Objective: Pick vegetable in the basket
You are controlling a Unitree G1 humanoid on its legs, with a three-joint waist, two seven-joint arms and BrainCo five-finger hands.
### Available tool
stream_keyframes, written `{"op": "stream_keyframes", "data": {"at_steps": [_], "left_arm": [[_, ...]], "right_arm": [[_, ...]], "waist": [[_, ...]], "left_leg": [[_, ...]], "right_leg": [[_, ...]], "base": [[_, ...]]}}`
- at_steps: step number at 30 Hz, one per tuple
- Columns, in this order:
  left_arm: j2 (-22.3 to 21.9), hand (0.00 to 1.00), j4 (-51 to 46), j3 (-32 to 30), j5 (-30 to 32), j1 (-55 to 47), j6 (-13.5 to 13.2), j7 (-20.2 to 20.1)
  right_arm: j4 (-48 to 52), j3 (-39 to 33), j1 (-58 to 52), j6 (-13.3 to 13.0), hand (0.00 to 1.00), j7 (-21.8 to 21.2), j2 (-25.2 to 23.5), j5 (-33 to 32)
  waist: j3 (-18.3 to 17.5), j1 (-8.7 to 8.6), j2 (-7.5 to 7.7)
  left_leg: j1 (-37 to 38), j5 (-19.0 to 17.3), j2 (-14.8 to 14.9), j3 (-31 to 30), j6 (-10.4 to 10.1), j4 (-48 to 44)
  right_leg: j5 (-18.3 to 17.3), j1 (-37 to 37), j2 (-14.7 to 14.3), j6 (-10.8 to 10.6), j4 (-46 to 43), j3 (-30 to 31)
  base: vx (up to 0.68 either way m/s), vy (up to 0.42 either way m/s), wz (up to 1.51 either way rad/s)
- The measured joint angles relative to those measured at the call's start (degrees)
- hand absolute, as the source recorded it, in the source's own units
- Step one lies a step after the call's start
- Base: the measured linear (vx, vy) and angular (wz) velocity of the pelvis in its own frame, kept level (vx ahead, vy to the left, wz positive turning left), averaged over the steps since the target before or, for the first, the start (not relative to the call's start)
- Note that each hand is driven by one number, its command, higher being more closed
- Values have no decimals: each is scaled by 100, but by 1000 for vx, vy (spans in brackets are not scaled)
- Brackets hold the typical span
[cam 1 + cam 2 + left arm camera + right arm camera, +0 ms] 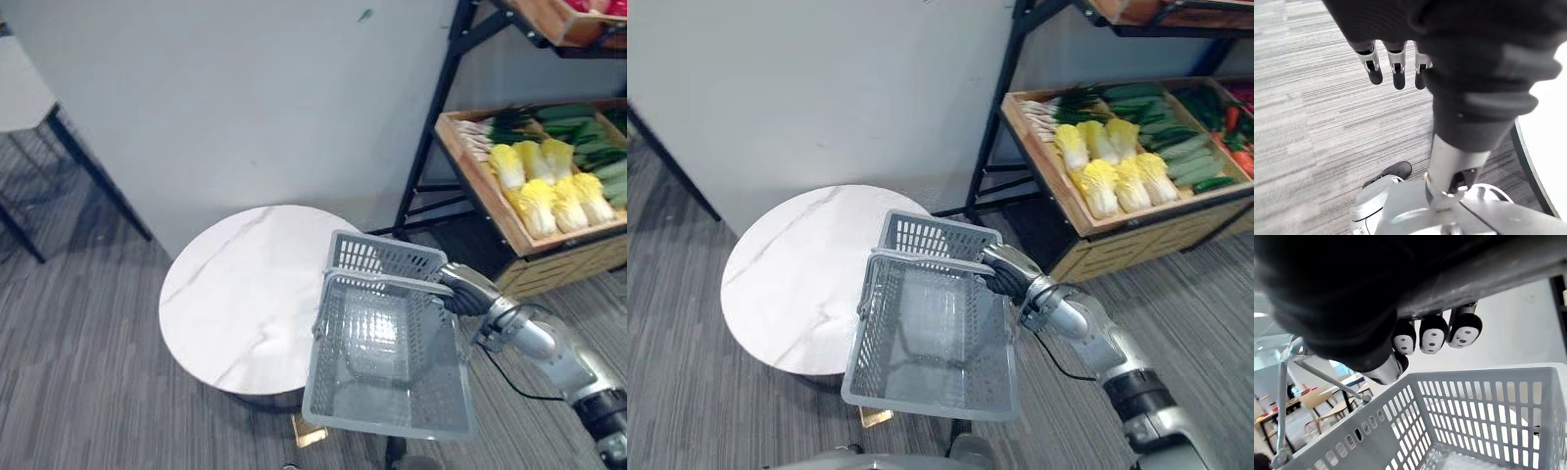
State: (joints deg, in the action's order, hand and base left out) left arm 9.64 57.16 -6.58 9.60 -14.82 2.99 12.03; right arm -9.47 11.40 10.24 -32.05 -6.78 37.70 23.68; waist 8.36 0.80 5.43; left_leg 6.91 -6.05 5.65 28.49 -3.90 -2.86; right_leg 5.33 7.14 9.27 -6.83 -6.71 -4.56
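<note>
Grey slotted plastic basket (384,419), clasped by right hand (466,290), beside round marble table (240,294).

Silver dark-tipped left hand (1397,63), ribbed cover (1474,68)

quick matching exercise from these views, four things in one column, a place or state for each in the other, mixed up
1 basket
2 round table
3 yellow cabbages
4 left hand

a in the wooden crate
b fingers straight, over the carpet
c empty, handle gripped by the right hand
d white marbled top

Pairs: 1-c, 2-d, 3-a, 4-b
</note>
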Motion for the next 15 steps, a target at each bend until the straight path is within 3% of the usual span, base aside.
{"op": "stream_keyframes", "data": {"at_steps": [2,3,4,5,6,7,8,9,10,11,12,13,14,15], "left_arm": [[0,0,13,-58,64,13,5,-11],[-53,0,118,-107,58,3,-19,0],[-41,0,162,-131,45,19,-25,8],[-24,0,167,-125,-5,15,-27,28],[15,0,165,-128,-133,13,-24,117],[98,0,182,-202,-289,107,-18,133],[70,0,225,-282,-346,158,-9,131],[-43,0,315,-353,-449,156,-16,112],[-62,0,322,-416,-460,192,-71,121],[-67,0,329,-388,-472,221,-97,125],[-33,0,347,-409,-474,243,-107,147],[-12,0,358,-405,-472,246,-107,140],[-9,0,376,-402,-470,263,-112,146],[-20,0,387,-423,-465,304,-115,176]], "right_arm": [[179,-7,-12,11,100,-33,-180,0],[283,13,30,-30,100,-84,-334,-2],[361,51,25,-87,100,-96,-405,-7],[417,59,27,-146,100,-130,-453,-14],[414,66,69,-228,100,-157,-506,-16],[409,157,237,-259,100,-225,-504,-15],[408,228,310,-260,100,-244,-511,-14],[409,361,427,-277,100,-266,-535,-11],[407,454,490,-272,100,-269,-548,-13],[387,507,497,-271,100,-275,-560,-16],[307,605,560,-260,100,-321,-615,-15],[264,692,631,-249,100,-348,-631,-15],[240,858,774,-237,100,-409,-631,-14],[220,978,847,-228,100,-443,-628,-12]], "waist": [[17,-75,9],[-13,61,-206],[-5,5,-216],[-36,-90,-134],[-42,-76,-109],[-50,-48,-39],[-71,-23,-90],[-108,121,-276],[-84,97,-231],[-100,94,-168],[-145,138,-86],[-155,154,-69],[-168,160,-16],[-142,159,-52]], "left_leg": [[-23,-131,161,461,126,-262],[-8,-173,493,1087,277,-224],[33,-172,567,1352,281,-241],[98,-193,598,1505,292,-333],[106,-372,691,1808,387,-702],[9,-650,836,2089,390,-1279],[-38,-707,901,2098,466,-1317],[1,-599,1010,2289,360,-910],[76,-466,929,2669,333,-806],[151,-451,843,2822,337,-813],[187,-453,803,3109,338,-866],[185,-453,812,3232,339,-909],[181,-448,885,3446,331,-1016],[181,-433,983,3576,305,-1144]], "right_leg": [[608,290,-210,251,-18,-195],[957,312,-420,496,132,-571],[67,462,-229,1115,-1001,-1372],[-543,414,103,1204,-1910,-2001],[-812,284,499,1315,-2575,-2562],[-651,310,472,1470,-2506,-3017],[-551,309,304,1629,-2225,-3037],[-377,102,-215,1596,-1284,-2744],[-907,33,-16,1676,-1709,-3026],[-1240,-139,241,1455,-1959,-3200],[-1437,-461,451,1088,-1780,-3311],[-1447,-585,474,927,-1561,-3304],[-1346,-712,355,665,-991,-3256],[-1247,-849,107,555,-433,-3220]], "base": [[-136,83,-134],[-190,58,-167],[-171,63,-163],[-75,56,-132],[-52,38,-158],[-76,-2,-166],[-201,-67,-189],[-218,-40,-158],[-193,-27,-155],[-100,-44,-127],[-76,-99,-109],[-78,-140,-120],[-72,-162,-102],[-103,-252,-97]]}}
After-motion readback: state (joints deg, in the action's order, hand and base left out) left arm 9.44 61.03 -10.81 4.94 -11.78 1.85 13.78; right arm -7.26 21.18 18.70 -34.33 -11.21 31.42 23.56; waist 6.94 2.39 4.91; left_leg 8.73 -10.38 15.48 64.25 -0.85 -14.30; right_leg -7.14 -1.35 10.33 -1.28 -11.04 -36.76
